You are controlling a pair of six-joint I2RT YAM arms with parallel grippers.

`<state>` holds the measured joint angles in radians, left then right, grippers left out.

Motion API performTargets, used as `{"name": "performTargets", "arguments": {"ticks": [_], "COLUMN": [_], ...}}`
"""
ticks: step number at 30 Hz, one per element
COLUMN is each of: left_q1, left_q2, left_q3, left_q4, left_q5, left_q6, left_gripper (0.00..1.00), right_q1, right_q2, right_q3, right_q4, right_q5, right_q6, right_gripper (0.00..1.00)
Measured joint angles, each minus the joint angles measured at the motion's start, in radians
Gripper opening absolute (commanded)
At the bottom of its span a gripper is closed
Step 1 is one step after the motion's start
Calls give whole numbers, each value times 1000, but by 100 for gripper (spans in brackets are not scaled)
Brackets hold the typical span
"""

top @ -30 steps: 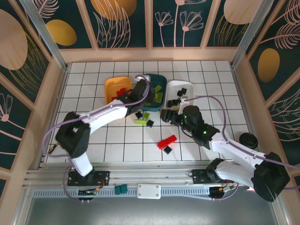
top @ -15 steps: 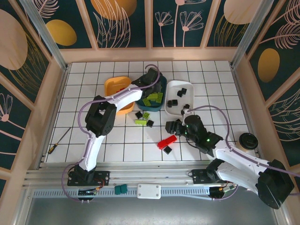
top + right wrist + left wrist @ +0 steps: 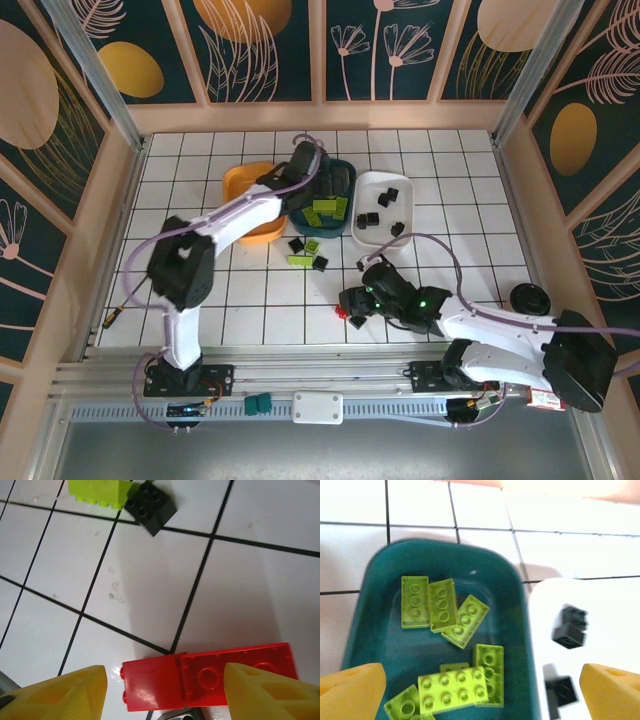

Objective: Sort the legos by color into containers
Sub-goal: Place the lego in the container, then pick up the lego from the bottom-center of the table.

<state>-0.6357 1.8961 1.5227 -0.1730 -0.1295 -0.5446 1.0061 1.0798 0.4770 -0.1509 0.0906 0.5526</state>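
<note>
Nearest the arm bases, the right gripper [image 3: 165,685] hangs low over a long red brick [image 3: 210,677] lying flat on the white tiled table [image 3: 200,300], with a shorter red piece [image 3: 150,685] butted against its end. Its yellow fingers [image 3: 65,695] stand apart, one just off the shorter piece's end, the other over the long brick. They do not look clamped yet, and the pose seems meant for pinching the brick across its length.

A little farther out, a lime brick [image 3: 95,492] and a black brick [image 3: 150,505] lie loose on the tiles, just beside each other, with a few more near them.

Beyond these, three tubs sit in a row at the far side. The left gripper [image 3: 481,685] hovers over the teal tub [image 3: 375,610] with its fingers spread wide and nothing between them. Green bricks [image 3: 447,695] lie flat in that tub. The white tub [image 3: 600,610] touching its right side holds black bricks [image 3: 567,630]. The orange tub [image 3: 240,190] on the left is largely hidden by the left arm. With green and black already assigned, it is probably where the red goes.
</note>
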Motion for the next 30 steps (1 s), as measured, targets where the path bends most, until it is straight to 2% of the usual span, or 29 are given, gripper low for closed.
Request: {"name": "performTargets", "arguments": {"ticks": [6, 14, 25, 30], "left_q1": [-2, -2, -2, -2], "left_q2": [-355, -557, -736, -751], "left_q3": [-325, -645, -747, -759], "left_q4": [137, 150, 116, 98], "left_q5": [25, 24, 9, -10], "left_q6": [-39, -82, -100, -104], "left_gripper": [99, 99, 99, 99], "right_q1": [74, 119, 186, 187], "right_q2": [96, 217, 379, 413], "right_q3": [48, 95, 212, 235], "right_q4": [-35, -35, -8, -13], "right_q5": [56, 65, 71, 97], "right_q6": [0, -7, -28, -42], "right_gripper": [63, 59, 60, 51]}}
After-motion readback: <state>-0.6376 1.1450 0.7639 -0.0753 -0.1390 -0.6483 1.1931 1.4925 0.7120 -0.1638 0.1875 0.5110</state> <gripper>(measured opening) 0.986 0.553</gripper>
